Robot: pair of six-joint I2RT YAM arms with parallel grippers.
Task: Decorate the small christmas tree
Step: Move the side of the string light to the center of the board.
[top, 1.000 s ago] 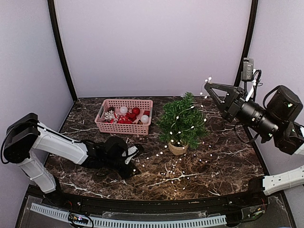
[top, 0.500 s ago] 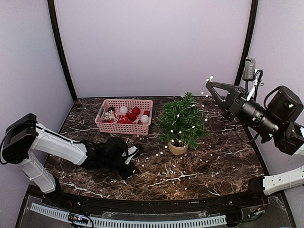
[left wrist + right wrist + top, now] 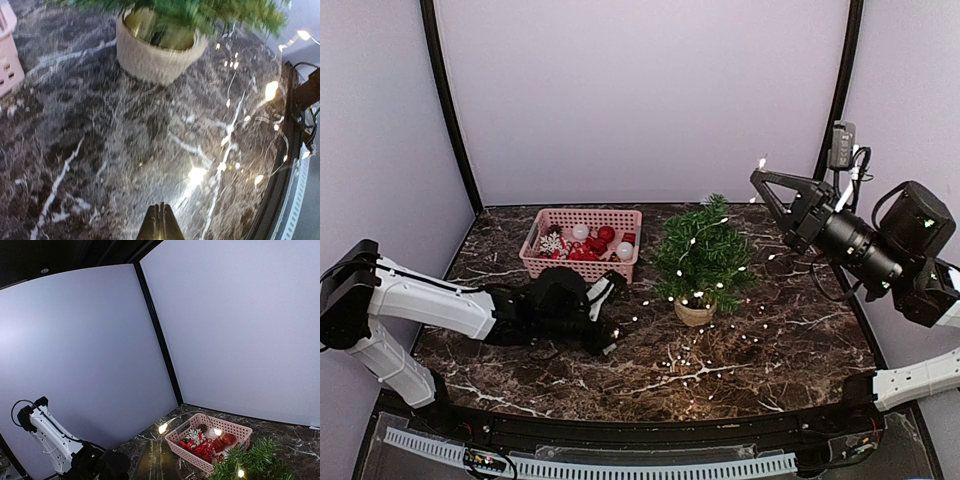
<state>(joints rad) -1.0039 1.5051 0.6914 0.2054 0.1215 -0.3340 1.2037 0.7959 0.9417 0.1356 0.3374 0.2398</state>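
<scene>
The small christmas tree, a miniature green pine with bushy needle branches in a tan round pot, stood just right of centre in the overhead view. Directly left of it was a pink plastic lattice basket of red and white baubles. A string of warm-white fairy lights was draped over the tree. Its slack lay scattered across the dark marble-patterned table in front of the pot.

The left gripper lay low over the table at lower left of centre. Its jaws had been partly open a second before and were now pressed fully together. It had also shifted up-frame towards the basket, and the nearest lights had moved with it and now trailed from its tip. From that I judged it had caught the string of warm-white fairy lights, though the wire was too fine to make out between the fingers in the blurred left wrist view.

The right gripper hung high at the upper right, above and beside the treetop. Its jaws were shut on the other end of the string, and a lit bulb sat just past its tip in its own wrist view. It had hardly moved.

With both ends apparently in hand, the slack could probably be lifted and wound round the lower branches. No baubles hung on the tree yet, so the decorating looked only begun.
</scene>
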